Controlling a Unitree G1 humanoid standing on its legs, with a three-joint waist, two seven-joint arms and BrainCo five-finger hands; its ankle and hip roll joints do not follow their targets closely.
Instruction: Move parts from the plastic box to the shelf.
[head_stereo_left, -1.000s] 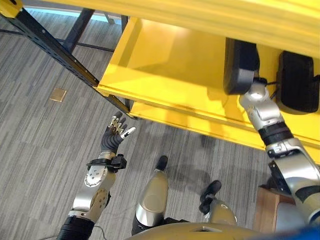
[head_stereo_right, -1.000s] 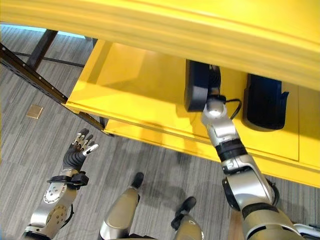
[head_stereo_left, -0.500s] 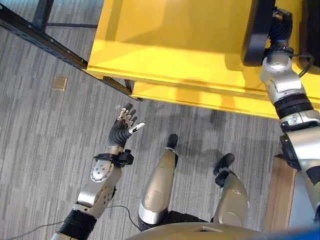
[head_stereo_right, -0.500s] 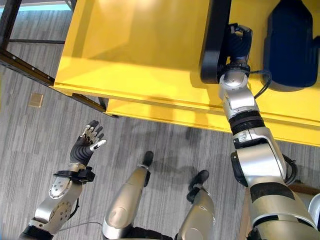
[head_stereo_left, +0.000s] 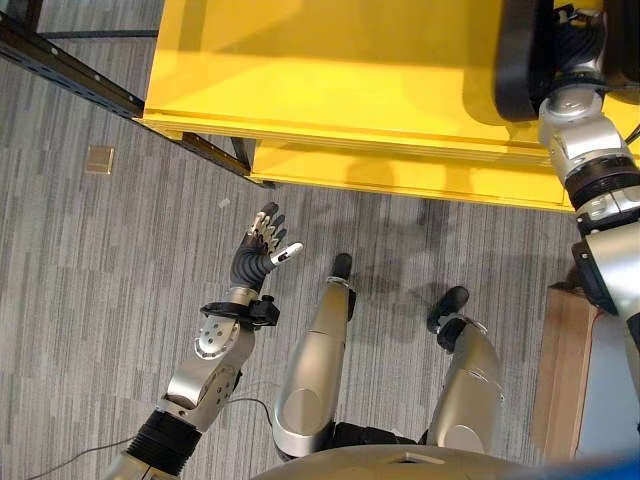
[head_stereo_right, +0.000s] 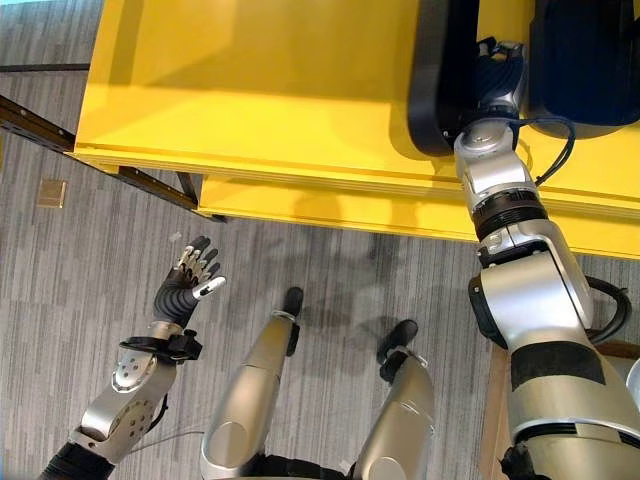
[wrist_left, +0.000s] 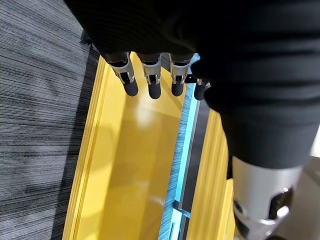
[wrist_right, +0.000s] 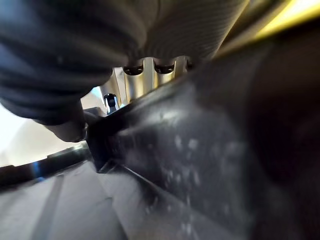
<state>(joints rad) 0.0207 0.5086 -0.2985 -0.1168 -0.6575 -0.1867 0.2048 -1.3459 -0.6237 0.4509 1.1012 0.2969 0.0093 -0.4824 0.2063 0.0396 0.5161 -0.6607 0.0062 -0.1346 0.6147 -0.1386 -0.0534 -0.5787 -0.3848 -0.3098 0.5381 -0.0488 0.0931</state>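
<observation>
Black part (head_stereo_right: 440, 75) is standing on the yellow shelf (head_stereo_right: 250, 90) with the right hand (head_stereo_right: 497, 82) gripping its side, so it should be seated flat before release, while the left hand (head_stereo_left: 262, 252) is hanging open.

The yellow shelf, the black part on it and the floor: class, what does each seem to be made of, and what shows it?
Yellow shelf: probably painted sheet metal; smooth, slightly glossy, with a folded ridged front edge.
Black part by the right hand: likely moulded plastic or rubber; matt, rounded corners, though it could be something else.
Floor: seemingly carpet, grey with fine streaks and no shine.
</observation>
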